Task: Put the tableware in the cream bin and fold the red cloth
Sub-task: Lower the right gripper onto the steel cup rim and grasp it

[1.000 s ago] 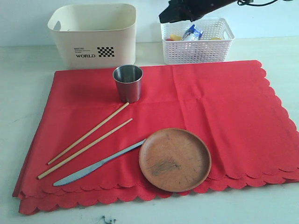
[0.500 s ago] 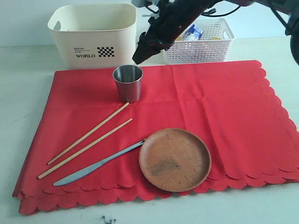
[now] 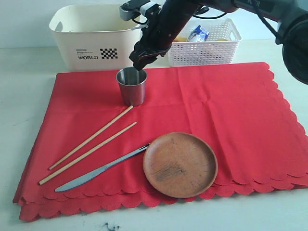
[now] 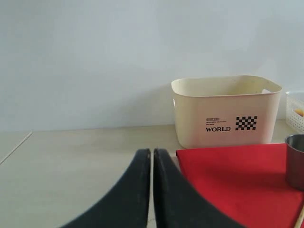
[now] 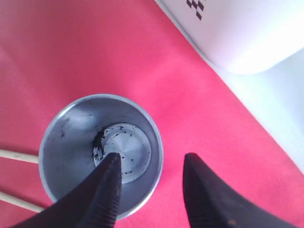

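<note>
right hand (image 3: 137, 61): released, fingers apart, nothing gripped; we see it poised right over the steel cup (image 3: 131, 86)
key relation: cup sits straight below the hand, upright, mouth up. In the right wrist view one finger (image 5: 107, 190) is over the cup's inside and the other (image 5: 204, 199) is outside, with the rim wall between them. We judge a straight drop and squeeze would pinch that wall
cup location: on the red cloth (image 3: 216, 106), near its far edge, just in front of the cream bin (image 3: 96, 43) but apart from it
nearer arm: right, clearly. The left hand (image 4: 152, 151) is clenched on nothing, well above the desk (image 4: 71, 166) beside the cloth, and is absent from the exterior view
other tableware: chopsticks (image 3: 91, 137), knife (image 3: 102, 168) and plate (image 3: 180, 164) all lie on the cloth toward its front edge. The chopsticks run diagonally, and one tip ends at the cup's base
hard to tell: whether that tip touches the cup; whether the inner finger is already below the rim or touching metal
hidden: we can't see the bin's inside, and we see no bowl anywhere
cloth: spread out, folding not yet done
</note>
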You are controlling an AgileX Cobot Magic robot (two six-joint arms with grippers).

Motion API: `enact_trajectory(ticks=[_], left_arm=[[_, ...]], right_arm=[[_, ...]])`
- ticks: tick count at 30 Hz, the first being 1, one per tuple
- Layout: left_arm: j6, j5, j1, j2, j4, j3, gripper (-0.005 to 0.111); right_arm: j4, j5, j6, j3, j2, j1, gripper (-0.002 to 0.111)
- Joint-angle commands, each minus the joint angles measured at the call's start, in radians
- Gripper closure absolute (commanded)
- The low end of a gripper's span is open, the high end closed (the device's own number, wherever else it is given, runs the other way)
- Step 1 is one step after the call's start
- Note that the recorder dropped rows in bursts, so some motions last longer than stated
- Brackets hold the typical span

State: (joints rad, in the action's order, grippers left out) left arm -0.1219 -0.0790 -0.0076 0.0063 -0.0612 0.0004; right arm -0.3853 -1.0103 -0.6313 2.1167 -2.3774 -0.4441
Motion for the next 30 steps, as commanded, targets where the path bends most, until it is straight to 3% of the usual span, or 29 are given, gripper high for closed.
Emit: enact_trajectory(ticks=[1,12,24,30], left_arm=[[0.003,-0.001,-0.004,-0.006,-0.006,0.000,0.102],[0.003,-0.001,-0.004,-0.006,-0.006,0.000,0.102],[0.003,-0.001,-0.004,-0.006,-0.006,0.000,0.102],[0.003,-0.001,-0.004,-0.006,-0.006,0.000,0.102]], right_arm=[[-0.002,0.014,0.009,0.003,-0.026,-0.004,0.066],[-0.004,0.012,0.005,0.003,-0.070,-0.004,0.070],[-0.004,0.010,0.008,0.003,-0.070,-0.004,0.107],[-0.007,-0.004,0.015,0.003,-0.070,-0.004,0.108]])
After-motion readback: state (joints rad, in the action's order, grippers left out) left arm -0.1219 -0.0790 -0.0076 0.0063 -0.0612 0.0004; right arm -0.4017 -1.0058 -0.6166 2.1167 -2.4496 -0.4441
